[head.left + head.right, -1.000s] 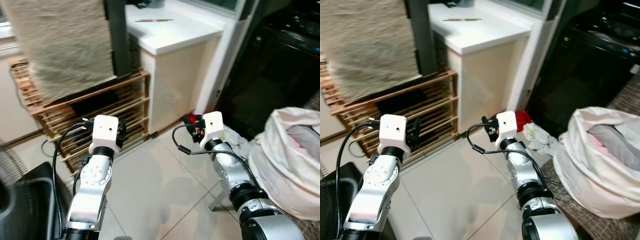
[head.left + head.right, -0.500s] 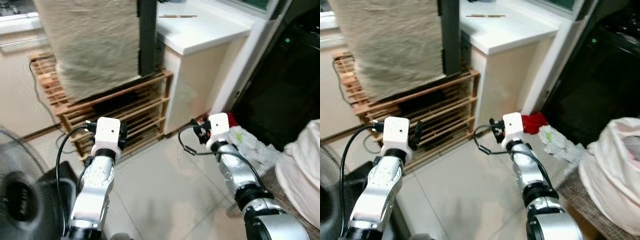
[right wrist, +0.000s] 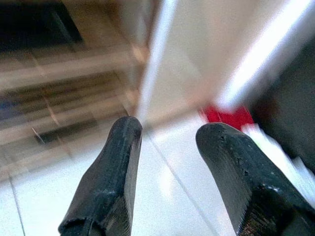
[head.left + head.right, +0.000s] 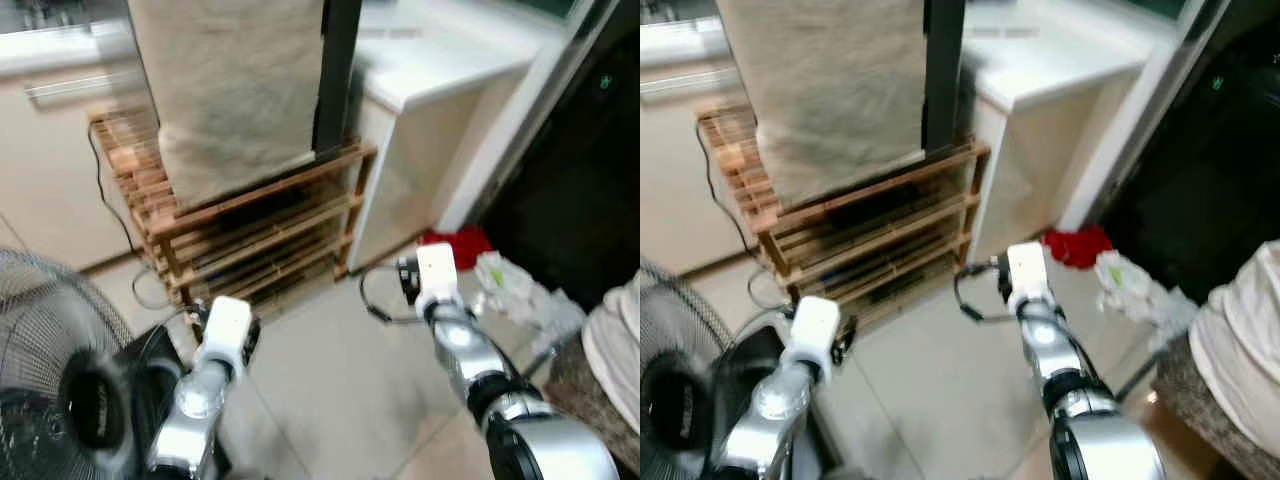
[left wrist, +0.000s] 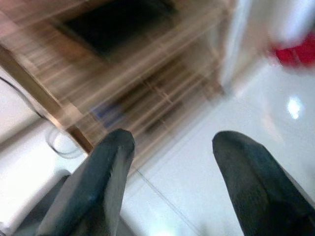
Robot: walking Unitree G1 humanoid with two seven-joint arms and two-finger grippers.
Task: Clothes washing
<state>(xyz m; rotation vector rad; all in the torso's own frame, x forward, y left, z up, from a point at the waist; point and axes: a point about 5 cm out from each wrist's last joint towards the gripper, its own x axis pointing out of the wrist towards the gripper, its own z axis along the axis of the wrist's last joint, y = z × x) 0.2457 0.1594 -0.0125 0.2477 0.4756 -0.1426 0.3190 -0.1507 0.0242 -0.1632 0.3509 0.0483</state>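
**Laundry on the floor, both grippers empty**

Clothes lie on the tiled floor at the foot of the white cabinet (image 4: 400, 170): a red garment (image 4: 457, 246) just beside the cabinet's base, and a crumpled white cloth (image 4: 510, 287) with a touch of green next to it, toward the black washing machine on the robot's right. A pale laundry bag (image 4: 1240, 350) sits further right, at the frame edge.

The left gripper (image 5: 167, 182) and the right gripper (image 3: 165, 172) both have their jaws spread apart with nothing between the fingers. The right gripper points toward the cabinet corner, with the red garment ahead of it and off to one side; the left one faces the wooden slatted rack (image 4: 250, 220), well apart from the clothes. A fan (image 4: 50, 400) stands near the left arm.

The views are blurred, so the robot appears to be walking or turning. The step in hand looks like approaching the loose clothes. To do it well, I would settle the body first, square up to the red garment, lower the right gripper straight over its bunched middle and close only once the cloth is between the fingers. The left arm should keep clear of the fan and the rack's cable.

The red piece looks soft and bunched; it should gather easily but may trail.
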